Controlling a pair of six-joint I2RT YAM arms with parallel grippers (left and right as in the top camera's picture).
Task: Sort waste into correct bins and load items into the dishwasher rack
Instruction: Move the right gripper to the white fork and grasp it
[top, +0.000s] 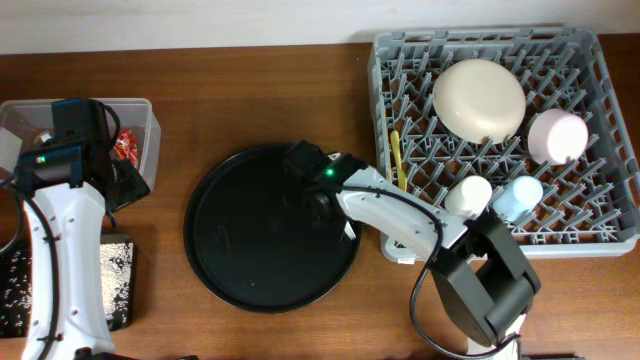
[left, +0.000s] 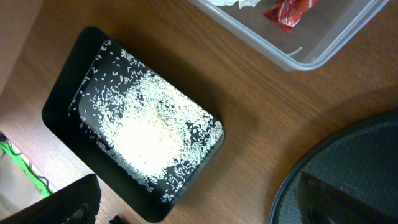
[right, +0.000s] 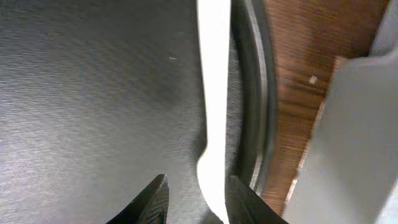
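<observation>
Brown wooden table (top: 250, 90). Cream plastic fork-like utensil (right: 213, 93) lies flat on large round black tray (top: 250, 270), just inside its rim. Right gripper (right: 196, 196) straddles the utensil's end, jaws partly open with a gap at one finger. Left gripper (left: 199, 202) spread wide, empty, beside the tray.

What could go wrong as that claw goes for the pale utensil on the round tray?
The cream utensil lies flat beside the raised rim of the round tray; the right claw straddles it off-centre, so closing might nudge it aside instead of gripping. A finger could catch the rim. The thin handle may slip on the way to the rack.
</observation>
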